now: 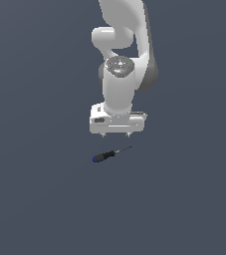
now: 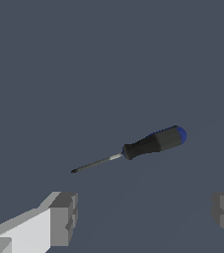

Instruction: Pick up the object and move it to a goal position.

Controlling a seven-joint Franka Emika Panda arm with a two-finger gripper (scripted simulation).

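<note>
The object is a small slim screwdriver (image 1: pixel 108 155) with a black handle, a blue end cap and a thin dark shaft. It lies flat on the grey surface, its blue end toward the exterior view's left. My gripper (image 1: pixel 116 134) hangs above and just behind it, open and empty, not touching it. In the wrist view the screwdriver (image 2: pixel 150 144) lies ahead of the two spread grey fingertips (image 2: pixel 64 217), outside the gap between them, and the gripper (image 2: pixel 145 213) holds nothing.
The white arm (image 1: pixel 122 45) rises at the back of the scene. A plain dark grey floor (image 1: pixel 35 199) surrounds the screwdriver on all sides.
</note>
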